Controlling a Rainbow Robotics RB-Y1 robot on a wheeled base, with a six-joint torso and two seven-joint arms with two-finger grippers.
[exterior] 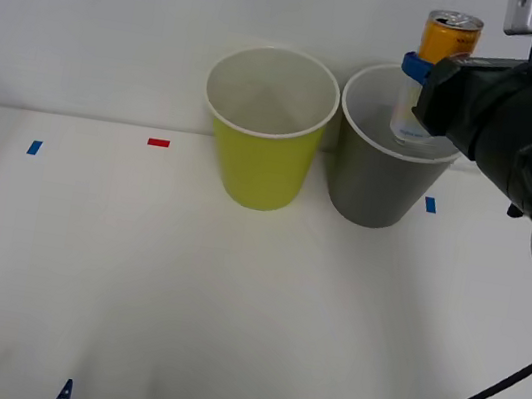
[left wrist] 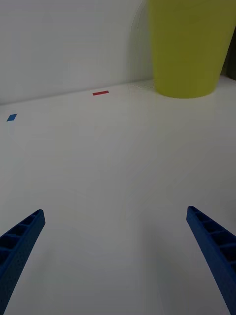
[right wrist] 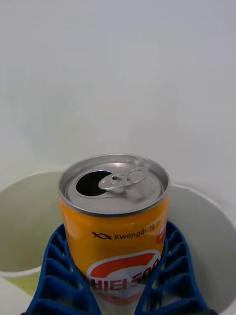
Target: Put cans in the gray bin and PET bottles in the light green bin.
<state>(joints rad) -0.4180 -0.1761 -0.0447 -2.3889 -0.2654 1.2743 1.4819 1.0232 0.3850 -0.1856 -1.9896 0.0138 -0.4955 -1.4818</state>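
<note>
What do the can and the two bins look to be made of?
Can: metal, with a brushed silver top, pull tab and glossy printed orange wall; held upright by the right gripper over the gray bin. Gray bin and green bin: probably plastic, with smooth matte walls and thin pale rims.

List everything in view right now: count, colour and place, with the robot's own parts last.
can: one, orange with a silver top, upright, held above the gray bin's opening.
gray bin: one, dark gray with a pale rim, at the table's far side, right of the green bin.
green bin: one, yellow-green with a white rim, beside the gray bin.
tape marks: four, two red and two blue, on the table.
table: one, white.
right tool: blue fingers shut on the can, over the gray bin.
left tool: blue fingers open, low over the table's near left.
</note>
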